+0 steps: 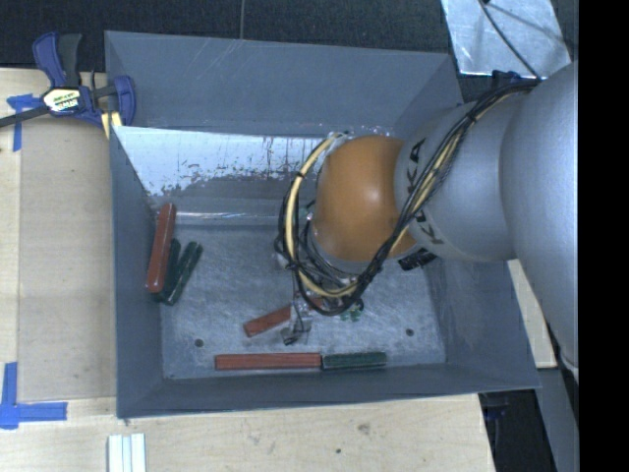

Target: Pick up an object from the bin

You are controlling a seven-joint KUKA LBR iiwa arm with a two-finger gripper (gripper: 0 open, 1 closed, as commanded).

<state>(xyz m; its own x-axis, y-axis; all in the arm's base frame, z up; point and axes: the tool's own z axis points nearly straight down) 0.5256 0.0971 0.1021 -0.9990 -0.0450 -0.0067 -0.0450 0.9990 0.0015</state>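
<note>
The grey metal bin (133, 293) holds a handful of flat bars and blocks spread loosely over its speckled floor. The gripper (296, 330) is low over the floor. A short red-brown block (265, 324) lies tilted just to its left, and contact between the two cannot be made out. In front of the gripper, a long red-brown bar (267, 361) lies along the bin's near wall. A shorter dark green bar (354, 360) lies end to end with it, to the gripper's front right. Well to the gripper's left, a red-brown bar (159, 247) lies against the side wall, with two dark green sticks (181, 270) tight beside it.

Black lettering (417, 165) runs along the silver arm (482, 185) above the gripper. Yellow and black cables (295, 205) cross it, so it cannot be read in full.

The orange cover (359, 200) and the cable loops hide most of the gripper and the floor behind it. Only a small metal tip shows, so it cannot be told whether the gripper is apart or together, nor whether anything is in it.
</note>
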